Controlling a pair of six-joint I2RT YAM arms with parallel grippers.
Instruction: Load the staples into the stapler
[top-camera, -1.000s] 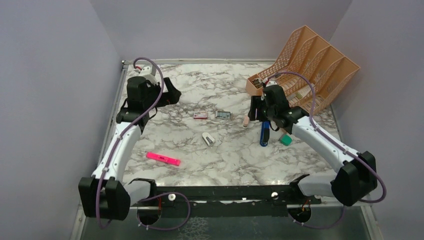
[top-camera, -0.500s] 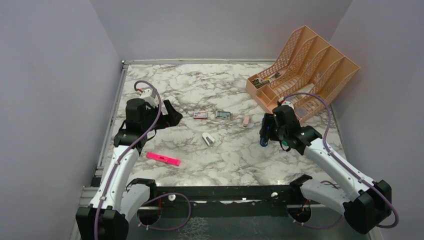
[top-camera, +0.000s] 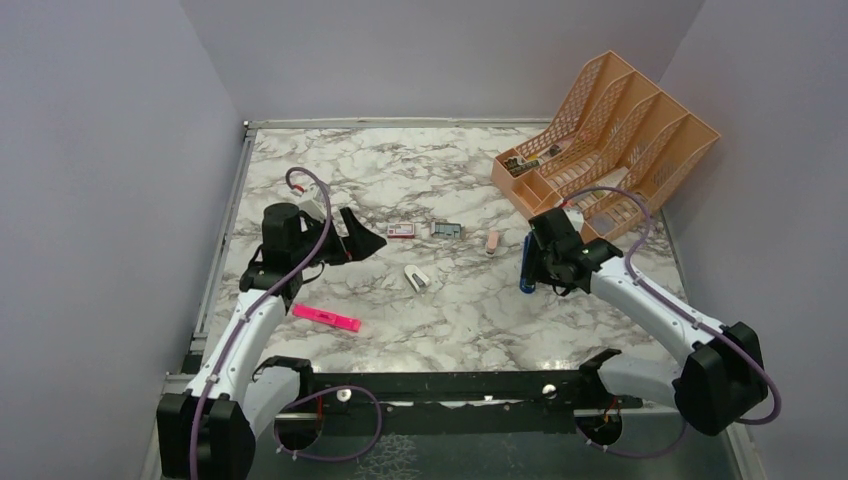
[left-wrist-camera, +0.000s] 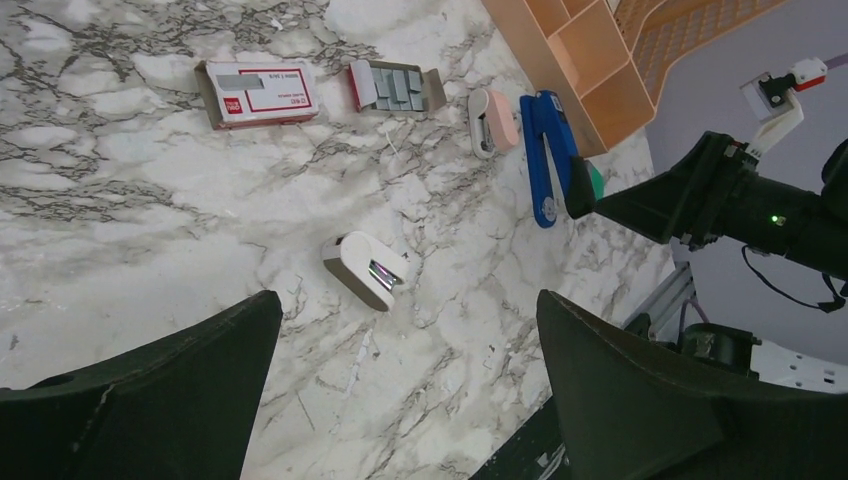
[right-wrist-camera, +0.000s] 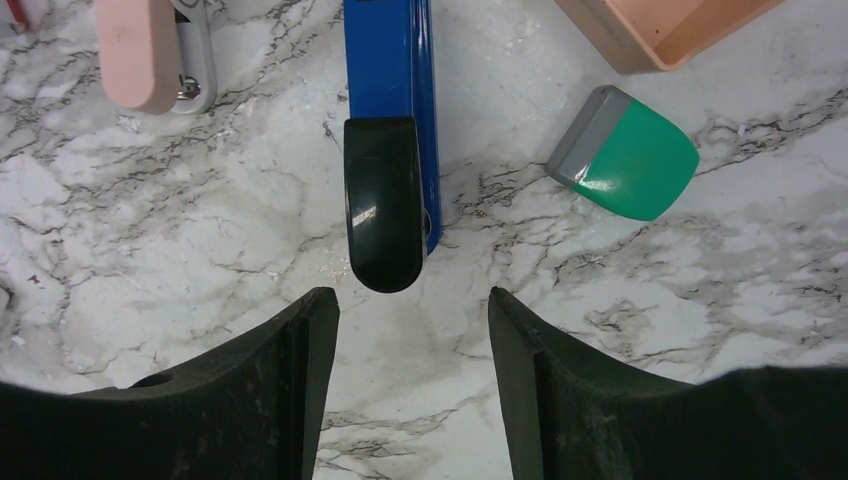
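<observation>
The grey staples (left-wrist-camera: 397, 85) lie in an open red tray (top-camera: 447, 229), next to the red-and-white box (left-wrist-camera: 258, 93) at the table's middle (top-camera: 401, 231). The blue stapler (right-wrist-camera: 390, 60) lies flat, its black end (right-wrist-camera: 383, 200) toward my right gripper (right-wrist-camera: 410, 300). That gripper is open and empty, just short of the black end, and it hovers over the stapler (top-camera: 527, 275) in the top view (top-camera: 531, 262). My left gripper (left-wrist-camera: 407, 330) is open and empty, left of the box (top-camera: 365, 241).
A small white object (top-camera: 417, 278) lies near the middle. A pink mini stapler (right-wrist-camera: 150, 50) and a green-and-grey object (right-wrist-camera: 625, 152) flank the blue stapler. A pink highlighter (top-camera: 326, 317) lies at front left. An orange file organizer (top-camera: 610, 130) stands at back right.
My left gripper has moved right and nearer, toward the box. My right gripper has drawn back toward the near side to the stapler's black end. The objects on the table have not moved.
</observation>
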